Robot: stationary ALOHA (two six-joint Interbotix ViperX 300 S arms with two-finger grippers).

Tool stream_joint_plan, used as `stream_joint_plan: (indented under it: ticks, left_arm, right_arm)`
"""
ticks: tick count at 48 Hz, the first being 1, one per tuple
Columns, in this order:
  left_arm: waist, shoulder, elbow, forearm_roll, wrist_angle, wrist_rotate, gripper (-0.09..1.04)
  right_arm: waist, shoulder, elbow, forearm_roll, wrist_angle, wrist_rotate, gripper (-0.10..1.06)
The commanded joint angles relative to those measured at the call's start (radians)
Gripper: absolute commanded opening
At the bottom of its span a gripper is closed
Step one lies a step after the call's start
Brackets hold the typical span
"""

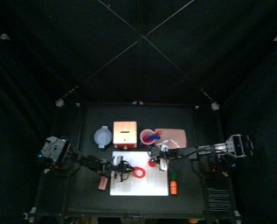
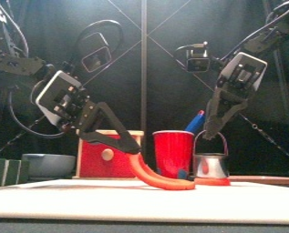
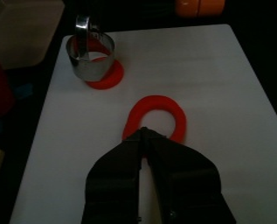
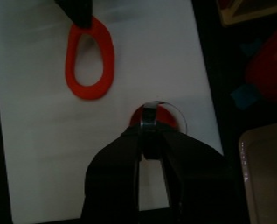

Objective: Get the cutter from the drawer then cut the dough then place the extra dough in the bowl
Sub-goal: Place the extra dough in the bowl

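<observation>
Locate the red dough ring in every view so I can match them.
Top view: dough ring mid white board, between the arms.
Front view: ring low centre, one end lifted by the left hand.
Left wrist view: ring at that hand's tips.
Right wrist view: ring beyond the right hand.
Shared landmark: the metal cutter beside it.

Left claw (image 1: 121,166) and right claw (image 1: 162,162) meet over the white cutting board (image 1: 150,183), red dough ring (image 1: 140,172) between them, near the tabletop's middle.
</observation>
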Motion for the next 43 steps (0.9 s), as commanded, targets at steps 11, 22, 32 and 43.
stream_joint_plan:
  ticks: [11, 22, 32, 43]
  left_arm:
    - [0.012, -0.020, -0.011, 0.005, -0.005, 0.002, 0.52]
    - [0.012, -0.020, -0.009, 0.005, -0.005, 0.000, 0.52]
    - [0.017, -0.020, -0.012, 0.005, -0.005, 0.000, 0.52]
    - [0.020, -0.034, -0.015, 0.002, -0.005, 0.000, 0.54]
  right_arm:
    - [-0.005, -0.002, -0.026, 0.032, 0.000, 0.002, 0.50]
    - [-0.003, 0.026, -0.012, 0.048, -0.008, 0.000, 0.50]
    - [-0.002, 0.048, -0.011, 0.075, -0.008, 0.003, 0.50]
    - [-0.002, 0.041, -0.015, 0.109, -0.006, 0.003, 0.55]
